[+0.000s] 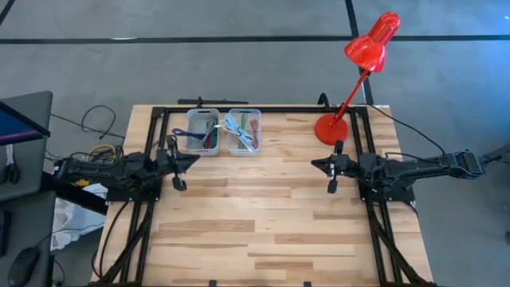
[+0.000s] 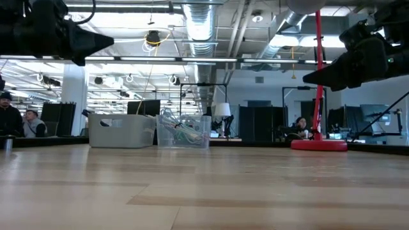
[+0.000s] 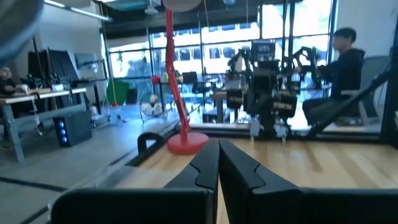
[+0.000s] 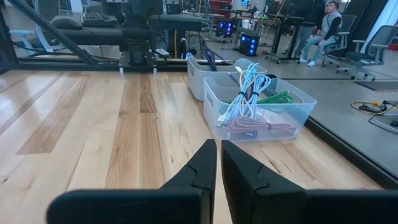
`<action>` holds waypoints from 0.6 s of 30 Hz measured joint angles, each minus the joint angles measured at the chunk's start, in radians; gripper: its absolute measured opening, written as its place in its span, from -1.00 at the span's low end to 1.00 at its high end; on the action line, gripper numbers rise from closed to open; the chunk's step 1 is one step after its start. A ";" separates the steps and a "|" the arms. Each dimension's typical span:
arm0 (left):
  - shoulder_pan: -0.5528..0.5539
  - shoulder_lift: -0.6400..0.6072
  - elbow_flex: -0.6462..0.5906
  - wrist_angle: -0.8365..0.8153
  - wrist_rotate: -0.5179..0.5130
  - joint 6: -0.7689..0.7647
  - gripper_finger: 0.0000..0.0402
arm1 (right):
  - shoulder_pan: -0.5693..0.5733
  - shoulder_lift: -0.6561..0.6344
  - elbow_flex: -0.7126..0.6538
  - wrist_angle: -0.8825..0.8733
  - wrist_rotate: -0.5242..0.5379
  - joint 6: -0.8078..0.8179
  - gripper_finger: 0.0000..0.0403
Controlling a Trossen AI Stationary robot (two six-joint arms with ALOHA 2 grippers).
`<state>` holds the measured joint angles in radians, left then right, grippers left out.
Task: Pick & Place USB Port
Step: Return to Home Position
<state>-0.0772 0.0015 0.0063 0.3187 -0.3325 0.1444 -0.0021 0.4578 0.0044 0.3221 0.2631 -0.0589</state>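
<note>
The left gripper (image 3: 218, 150) hangs above the left side of the pale plank-topped wooden table (image 1: 263, 223). Its two dark fingers are pressed together with only a hairline between them, and they hold nothing. The right gripper (image 4: 219, 149) hangs over the table's right side, likewise closed and empty. The two point toward each other, well apart.

At the far edge, nearer the left arm, stands the grey plastic bin (image 1: 202, 132), holding dark charge cables (image 1: 209, 137) with some violet showing. Just beside it is a clear plastic bin (image 1: 244, 132) with a white-and-blue cable bundle (image 4: 247, 87), a green cable and a pinkish coil. A red desk lamp (image 1: 331, 127) stands near the far right corner.
</note>
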 joint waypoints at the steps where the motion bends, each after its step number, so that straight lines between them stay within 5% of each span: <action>1: 0.000 -0.002 0.000 0.002 0.000 0.000 -0.94 | 0.000 0.000 0.000 0.000 0.000 0.000 -0.92; 18: 0.000 0.020 0.000 0.035 0.000 0.000 -0.94 | 0.000 0.000 0.000 0.000 0.000 0.000 -0.92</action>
<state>-0.0772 0.0212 0.0063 0.3538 -0.3325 0.1448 -0.0021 0.4578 0.0044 0.3218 0.2632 -0.0589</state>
